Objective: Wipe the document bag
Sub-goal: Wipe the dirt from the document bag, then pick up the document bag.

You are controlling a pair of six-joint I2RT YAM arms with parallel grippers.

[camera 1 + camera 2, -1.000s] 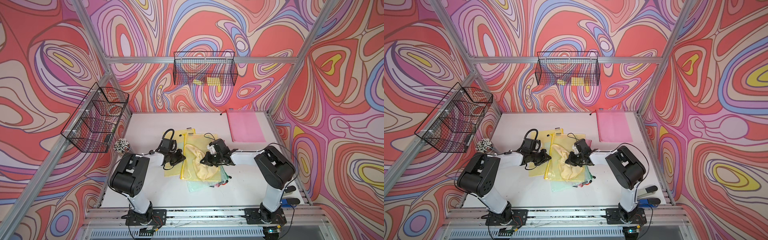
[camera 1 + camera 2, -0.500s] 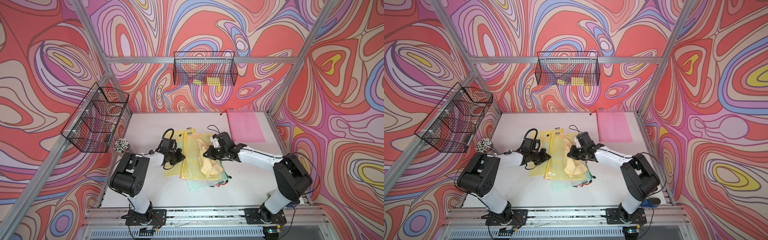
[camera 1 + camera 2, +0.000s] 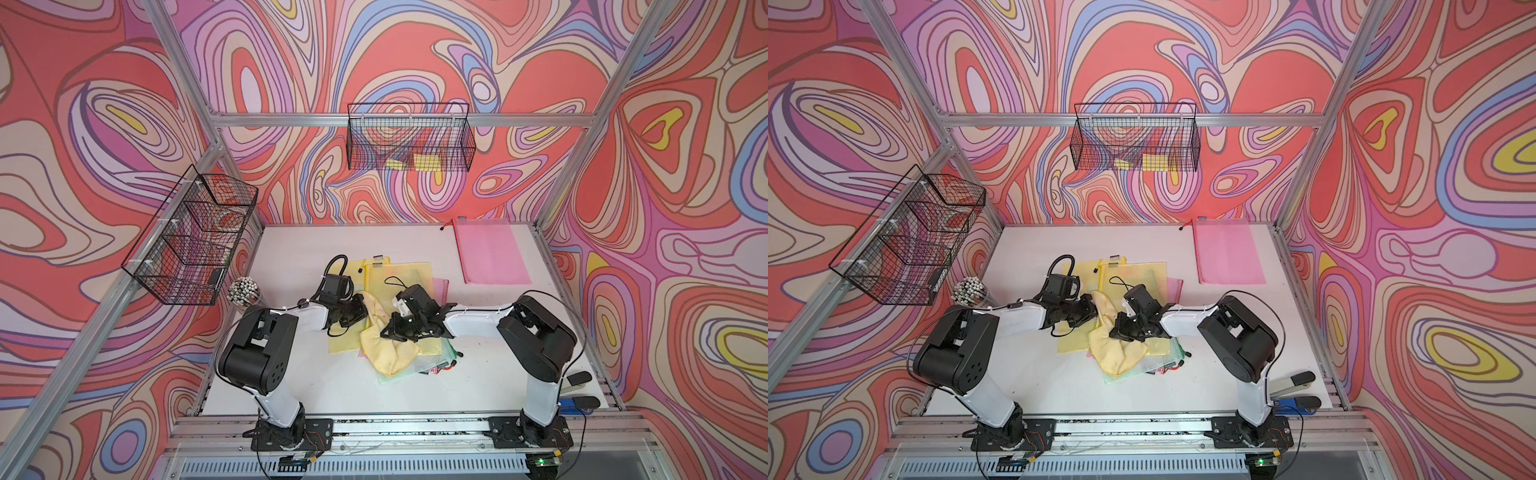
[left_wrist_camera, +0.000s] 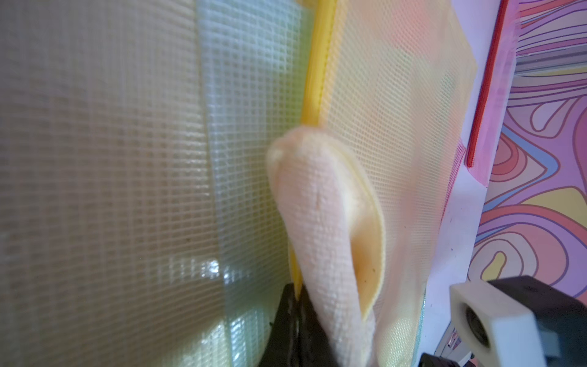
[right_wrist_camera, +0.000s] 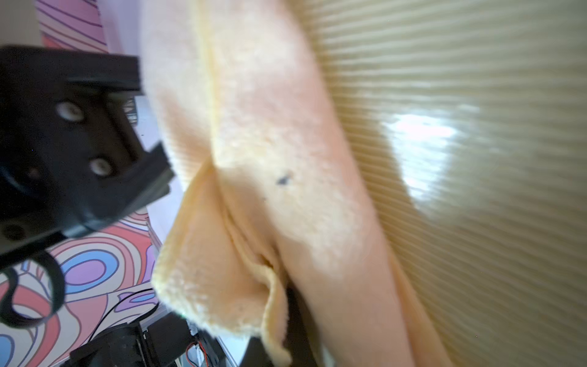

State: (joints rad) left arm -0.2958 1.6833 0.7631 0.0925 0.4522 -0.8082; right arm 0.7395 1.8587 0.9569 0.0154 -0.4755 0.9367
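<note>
Document bag of glossy yellow mesh, right jaws pinching yellow cloth, left jaws pressed together

Middle of the table is jammed: left arm and right arm meet over the bag pile and cloth. Front strip's open; pink bag back right, pen cup left edge.

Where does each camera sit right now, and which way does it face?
Top views: high at the front, looking down on the table; both whole arms show, left gripper and right gripper meeting mid-table.
Left wrist: on the left arm, skimming the yellow document bag; its own gripper and part of the right gripper show.
Right wrist: on the right arm, close against the cloth; the left gripper shows.
Shared: both wrist views show the cloth.
</note>
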